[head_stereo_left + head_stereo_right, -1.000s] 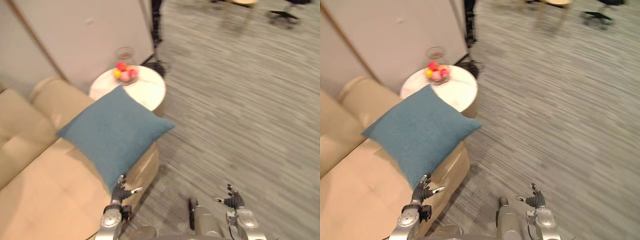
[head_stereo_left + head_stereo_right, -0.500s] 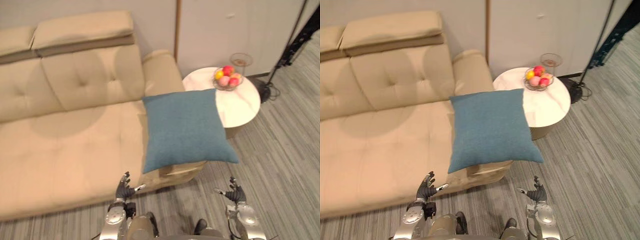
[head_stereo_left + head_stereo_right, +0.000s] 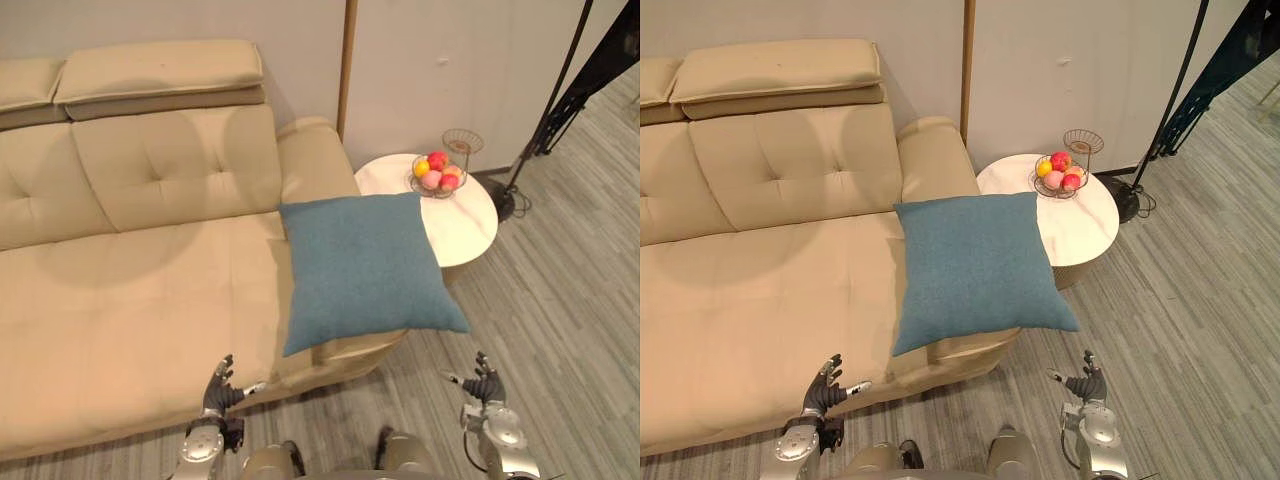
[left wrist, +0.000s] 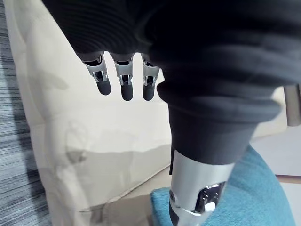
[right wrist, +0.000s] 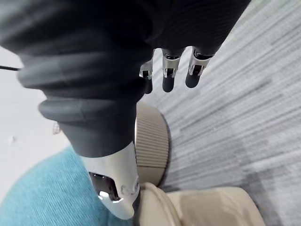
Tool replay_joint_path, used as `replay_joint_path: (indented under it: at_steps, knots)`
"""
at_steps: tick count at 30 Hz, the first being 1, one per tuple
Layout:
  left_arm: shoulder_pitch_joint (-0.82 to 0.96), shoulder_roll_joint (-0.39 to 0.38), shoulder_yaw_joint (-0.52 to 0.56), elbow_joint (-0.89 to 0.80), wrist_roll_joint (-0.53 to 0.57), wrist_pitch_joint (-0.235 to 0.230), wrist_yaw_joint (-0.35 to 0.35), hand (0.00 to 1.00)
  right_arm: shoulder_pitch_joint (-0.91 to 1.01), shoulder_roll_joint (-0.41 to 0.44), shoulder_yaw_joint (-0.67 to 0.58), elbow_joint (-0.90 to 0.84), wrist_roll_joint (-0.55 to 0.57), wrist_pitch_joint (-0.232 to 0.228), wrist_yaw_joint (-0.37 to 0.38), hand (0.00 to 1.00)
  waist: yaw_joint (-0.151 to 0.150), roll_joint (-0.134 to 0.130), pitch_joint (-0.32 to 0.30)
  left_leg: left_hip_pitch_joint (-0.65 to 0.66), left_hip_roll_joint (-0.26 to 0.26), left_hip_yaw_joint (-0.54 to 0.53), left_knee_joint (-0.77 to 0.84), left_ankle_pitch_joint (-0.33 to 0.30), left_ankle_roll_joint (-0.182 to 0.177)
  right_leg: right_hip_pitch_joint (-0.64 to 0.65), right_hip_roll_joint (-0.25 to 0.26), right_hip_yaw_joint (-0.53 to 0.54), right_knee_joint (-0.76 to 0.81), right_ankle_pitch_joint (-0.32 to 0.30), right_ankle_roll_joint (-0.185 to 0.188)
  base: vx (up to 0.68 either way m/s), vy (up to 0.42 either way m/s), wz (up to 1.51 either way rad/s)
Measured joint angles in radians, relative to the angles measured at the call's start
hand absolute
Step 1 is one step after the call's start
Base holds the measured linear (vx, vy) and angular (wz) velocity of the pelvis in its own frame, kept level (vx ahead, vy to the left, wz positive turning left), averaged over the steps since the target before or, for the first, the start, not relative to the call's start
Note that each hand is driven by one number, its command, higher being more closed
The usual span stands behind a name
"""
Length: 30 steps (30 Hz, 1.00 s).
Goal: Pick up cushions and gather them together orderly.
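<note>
Held out in front: left hand (image 3: 216,391); right hand (image 3: 485,386)

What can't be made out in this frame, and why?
Eye views: the sofa runs off the left edge; further cushions there cannot be told.
The blue cushion covers part of the side table; whether they touch is hidden.
Fruit in the fruit bowl is too small to name.
Left wrist view: the left hand blocks most of the cushion.
</note>
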Motion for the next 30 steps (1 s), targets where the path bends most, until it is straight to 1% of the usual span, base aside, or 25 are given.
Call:
replay_joint_path:
  at_steps: [2,3,4,5,6,8,12,15,18,19,20,23,24,25,26,27,29,30]
  knots:
    - [-0.002,-0.012,0.002,-0.015,0.0,-0.002,-0.001,0.0,0.015,-0.013,-0.045,-0.052,-0.011,0.0,-0.013,0.0,0.002,0.026,-0.01,0.001,0.017,-0.001,-0.002,-0.002,-0.006,0.009,0.02,-0.001,-0.018,-0.001,-0.005,0.17,-0.086,0.03]
    - [-0.002,-0.012,0.002,-0.015,0.0,-0.002,-0.001,0.0,0.015,-0.013,-0.046,-0.053,-0.012,0.0,-0.013,0.0,0.002,0.026,-0.01,0.001,0.017,-0.001,-0.002,-0.002,-0.006,0.009,0.02,-0.001,-0.018,-0.001,-0.005,0.2,-0.075,-0.16]
    - [-0.008,-0.012,0.01,-0.032,0.001,-0.002,-0.001,0.0,0.021,-0.03,-0.074,-0.122,-0.039,0.0,-0.014,0.0,-0.001,0.044,-0.011,0.009,0.023,0.005,-0.028,0.005,-0.017,0.011,0.034,0.001,-0.031,0.001,-0.007,0.21,-0.089,-0.14]
    - [-0.007,-0.013,0.015,-0.041,0.002,-0.002,-0.001,0.0,0.034,-0.038,-0.083,-0.157,-0.046,0.0,-0.013,0.0,-0.001,0.05,-0.014,0.023,0.027,0.008,-0.046,0.009,-0.023,0.019,0.042,0.005,-0.042,0.001,-0.008,0.2,-0.077,-0.17]
    - [-0.006,-0.014,0.019,-0.046,0.007,-0.002,-0.001,0.0,0.036,-0.039,-0.089,-0.18,-0.05,0.0,-0.014,0.0,-0.001,0.051,-0.015,0.037,0.027,0.008,-0.06,0.011,-0.027,0.029,0.045,0.007,-0.052,0.002,-0.009,0.17,-0.058,-0.11]
    - [-0.017,-0.016,0.025,-0.051,0.008,-0.003,-0.002,0.0,0.055,-0.056,-0.091,-0.252,-0.069,-0.006,-0.011,0.0,-0.005,0.056,-0.021,0.079,0.027,0.009,-0.112,0.021,-0.04,0.071,0.057,0.006,-0.103,0.012,-0.022,0.12,-0.022,-0.08]
    - [-0.055,-0.013,0.024,-0.051,0.007,-0.003,-0.002,0.0,0.051,-0.059,-0.078,-0.261,-0.073,-0.007,-0.003,0.0,-0.004,0.056,-0.024,0.082,0.022,0.009,-0.146,0.034,-0.043,0.083,0.057,-0.001,-0.146,0.028,-0.024,0.07,0.011,0.03]
    - [-0.096,-0.005,0.013,-0.045,-0.001,-0.003,-0.002,0.0,0.019,-0.085,-0.012,-0.255,-0.07,-0.005,0.023,0.0,-0.004,0.056,-0.024,0.065,0.012,-0.002,-0.175,0.06,-0.043,0.081,0.053,-0.012,-0.191,0.061,-0.027,0.01,0.017,0.11]
    - [-0.202,0.003,-0.038,0.003,-0.034,-0.003,-0.001,0.0,-0.117,-0.11,0.084,-0.171,-0.047,-0.004,0.034,0.0,-0.002,0.062,-0.019,0.006,0.005,-0.024,-0.174,0.093,-0.04,0.04,0.045,-0.03,-0.207,0.105,-0.034,-0.05,0.018,0.17]
    - [-0.23,0.003,-0.051,0.014,-0.042,-0.003,-0.001,0.0,-0.148,-0.114,0.105,-0.154,-0.036,-0.003,0.034,0.0,-0.001,0.066,-0.011,-0.007,0.005,-0.03,-0.172,0.095,-0.04,0.031,0.045,-0.034,-0.207,0.113,-0.037,-0.09,0.015,0.2]
    - [-0.299,0.004,-0.08,0.04,-0.053,-0.003,0.0,0.0,-0.227,-0.117,0.142,-0.117,-0.022,-0.003,0.033,0.0,0.002,0.071,0.011,-0.04,0.005,-0.041,-0.166,0.099,-0.033,0.005,0.044,-0.038,-0.204,0.124,-0.042,-0.12,0.018,0.21]
    - [-0.479,0.002,-0.132,0.094,-0.084,-0.003,0.018,0.0,-0.43,-0.113,0.223,-0.034,0.015,-0.001,0.025,0.0,0.016,0.072,0.067,-0.162,0.004,-0.047,-0.129,0.115,-0.019,-0.097,0.039,-0.037,-0.201,0.163,-0.048,-0.2,0.019,0.1]
    - [-0.543,-0.005,-0.137,0.107,-0.097,-0.003,0.02,0.0,-0.491,-0.113,0.225,-0.011,0.025,-0.001,0.013,0.0,0.019,0.07,0.103,-0.186,0.001,-0.048,-0.118,0.121,-0.014,-0.117,0.035,-0.037,-0.2,0.168,-0.048,-0.18,0.013,0.09]
    - [-0.578,-0.009,-0.142,0.118,-0.109,-0.003,0.027,0.0,-0.523,-0.113,0.228,0.001,0.032,0.0,0.003,0.0,0.018,0.069,0.12,-0.203,-0.003,-0.051,-0.11,0.126,-0.014,-0.127,0.029,-0.037,-0.199,0.168,-0.048,-0.23,0.014,0.11]
    - [-0.645,-0.011,-0.162,0.141,-0.133,-0.003,0.044,1.0,-0.594,-0.115,0.232,0.035,0.054,0.0,-0.017,1.0,0.013,0.07,0.149,-0.238,-0.007,-0.057,-0.089,0.128,-0.012,-0.151,0.024,-0.036,-0.197,0.171,-0.043,-0.17,0.004,0.07]
    - [-0.661,-0.011,-0.165,0.15,-0.138,-0.004,0.046,1.0,-0.612,-0.115,0.233,0.044,0.057,0.0,-0.019,1.0,0.012,0.07,0.153,-0.245,-0.007,-0.057,-0.084,0.129,-0.012,-0.157,0.024,-0.035,-0.195,0.172,-0.041,-0.2,-0.009,0.06]
    - [-0.788,-0.02,-0.179,0.227,-0.185,-0.003,0.07,1.0,-0.721,-0.107,0.26,0.092,0.085,0.015,-0.052,1.0,-0.007,0.071,0.19,-0.297,-0.005,-0.064,-0.057,0.139,-0.008,-0.199,0.024,-0.03,-0.185,0.188,-0.042,-0.2,-0.021,0.0]
    - [-0.819,-0.024,-0.188,0.246,-0.2,-0.003,0.079,1.0,-0.741,-0.11,0.271,0.096,0.091,0.019,-0.059,1.0,-0.007,0.07,0.197,-0.306,-0.004,-0.064,-0.055,0.143,-0.008,-0.208,0.025,-0.028,-0.185,0.195,-0.045,-0.2,-0.026,-0.04]
